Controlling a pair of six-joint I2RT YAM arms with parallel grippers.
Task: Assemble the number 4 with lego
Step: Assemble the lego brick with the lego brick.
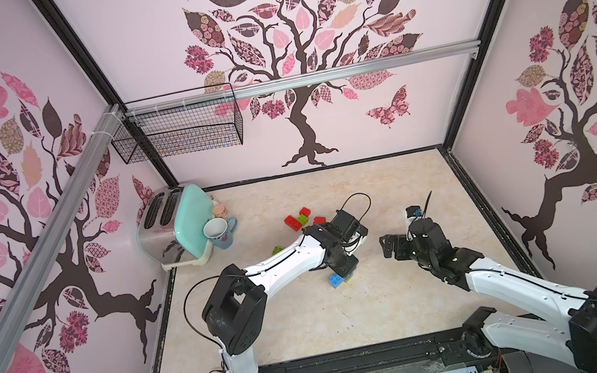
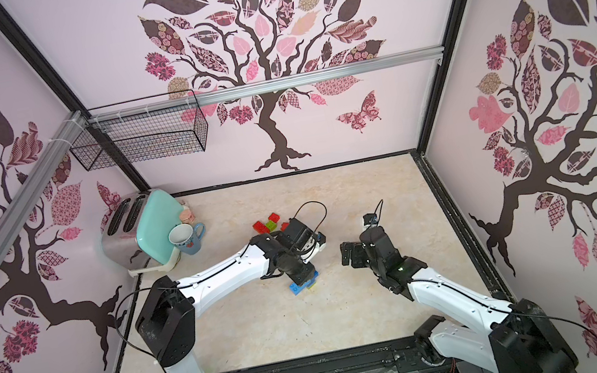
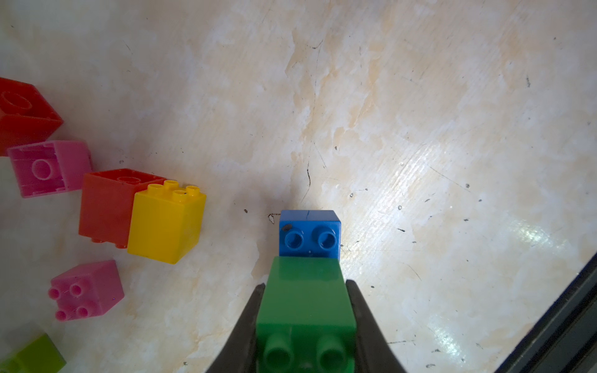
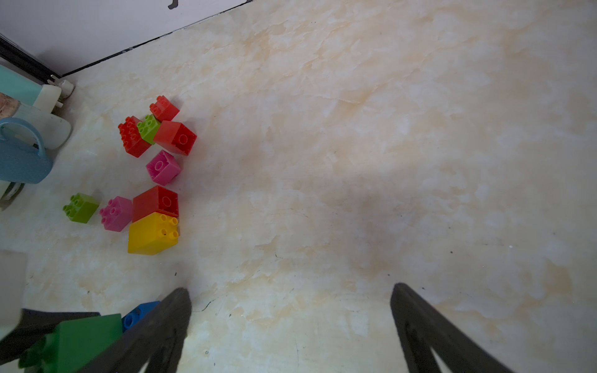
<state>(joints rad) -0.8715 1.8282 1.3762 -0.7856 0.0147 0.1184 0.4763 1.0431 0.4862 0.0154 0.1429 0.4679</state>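
My left gripper [image 3: 305, 285] is shut on a dark green lego brick [image 3: 305, 300], its fingers pressing both sides. The brick sits against a blue brick [image 3: 309, 232] on the table, which shows in both top views [image 1: 336, 280] [image 2: 299, 285] under the left gripper [image 1: 344, 266], with a bit of yellow beside it. Whether green and blue are joined I cannot tell. Loose lego lies to the left: a yellow brick [image 4: 153, 234], red ones [image 4: 176, 137], pink ones [image 4: 163, 167] and a lime one [image 4: 80, 208]. My right gripper [image 4: 290, 290] [image 1: 388, 246] stands open over bare table, right of the left one.
A mint and chrome toaster [image 1: 171, 226] and a blue mug [image 1: 220, 232] stand at the back left, close to the loose bricks [image 1: 300, 218]. A wire basket [image 1: 178, 127] hangs on the back wall. Walls enclose the table on three sides.
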